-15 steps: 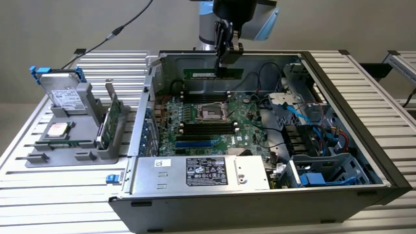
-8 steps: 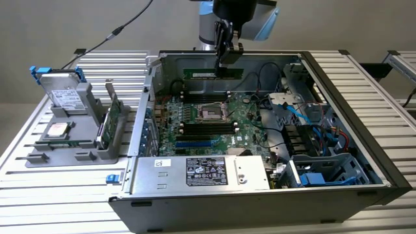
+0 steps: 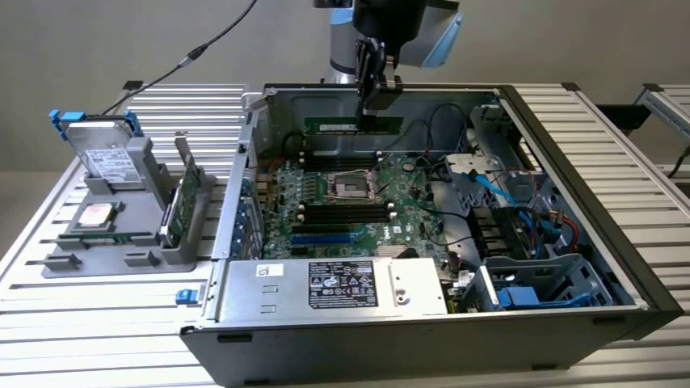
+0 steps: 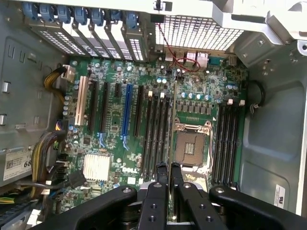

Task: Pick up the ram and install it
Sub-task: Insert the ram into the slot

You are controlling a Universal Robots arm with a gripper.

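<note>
Open PC case [image 3: 561, 162] is lying on its side on the slatted table [image 3: 65, 323], so the motherboard [image 3: 323, 210] is facing up for top-down access. A grey tray [image 3: 119, 259] is sitting at the exterior view's left, keeping the spare card [image 3: 190, 194] upright and the processor [image 3: 95, 214] flat for picking.

The gripper [image 3: 374, 120] is hanging over the case's far side, jaws pinched nearly closed on the ram [image 3: 334, 124]. It is gripping the stick by its top edge, long side level and contacts pointing down, probably for a straight push in.

In the wrist view the gripper [image 4: 169, 167] is showing the ram [image 4: 171, 120] edge-on as a thin line between its fingertips [image 4: 160, 175]. The ram is running parallel to the slots [image 4: 156, 134] and hanging just beside the socket [image 4: 189, 146]. It is looking clear of the board, not seated yet.
</note>
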